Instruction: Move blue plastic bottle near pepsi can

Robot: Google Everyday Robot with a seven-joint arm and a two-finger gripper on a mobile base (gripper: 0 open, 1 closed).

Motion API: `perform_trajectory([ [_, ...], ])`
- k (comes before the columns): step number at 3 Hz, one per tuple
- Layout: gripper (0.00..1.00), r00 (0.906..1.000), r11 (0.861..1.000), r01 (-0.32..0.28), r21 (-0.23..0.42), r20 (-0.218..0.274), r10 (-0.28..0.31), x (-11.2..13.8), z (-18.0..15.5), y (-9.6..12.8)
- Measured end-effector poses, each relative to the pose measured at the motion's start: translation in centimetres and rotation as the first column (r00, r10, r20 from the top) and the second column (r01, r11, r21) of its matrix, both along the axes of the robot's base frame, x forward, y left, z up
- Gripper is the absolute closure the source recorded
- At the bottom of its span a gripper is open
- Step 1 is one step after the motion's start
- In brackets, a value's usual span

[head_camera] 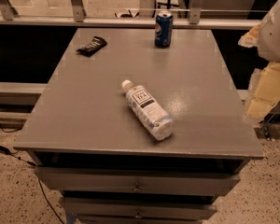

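The blue plastic bottle (147, 108) lies on its side near the middle of the grey table (84, 115), white cap toward the back left, label with a dark square mark facing up. The pepsi can (163, 29) stands upright at the table's far edge, a little right of centre. My gripper (259, 108) hangs at the right side of the view, just beyond the table's right edge, to the right of the bottle and well in front of the can. It touches neither.
A flat black snack wrapper (92, 45) lies at the back left of the table. A railing with metal posts (77, 3) runs behind the table. Drawers (137, 185) sit under the tabletop. Cables (4, 150) lie on the floor at left.
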State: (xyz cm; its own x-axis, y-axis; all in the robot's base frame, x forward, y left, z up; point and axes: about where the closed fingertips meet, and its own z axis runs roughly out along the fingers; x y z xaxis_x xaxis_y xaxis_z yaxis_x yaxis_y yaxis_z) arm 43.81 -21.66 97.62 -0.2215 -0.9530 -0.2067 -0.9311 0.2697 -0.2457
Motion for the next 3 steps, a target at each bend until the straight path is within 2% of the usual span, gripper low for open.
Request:
perform_trajectory([
  [2, 0.0, 1.0, 1.0, 0.0, 0.0, 0.0, 0.0, 0.0, 0.0, 0.0],
  [3, 0.0, 0.9994, 0.998, 0.031, 0.057, 0.014, -0.032, 0.5, 0.1, 3.5],
])
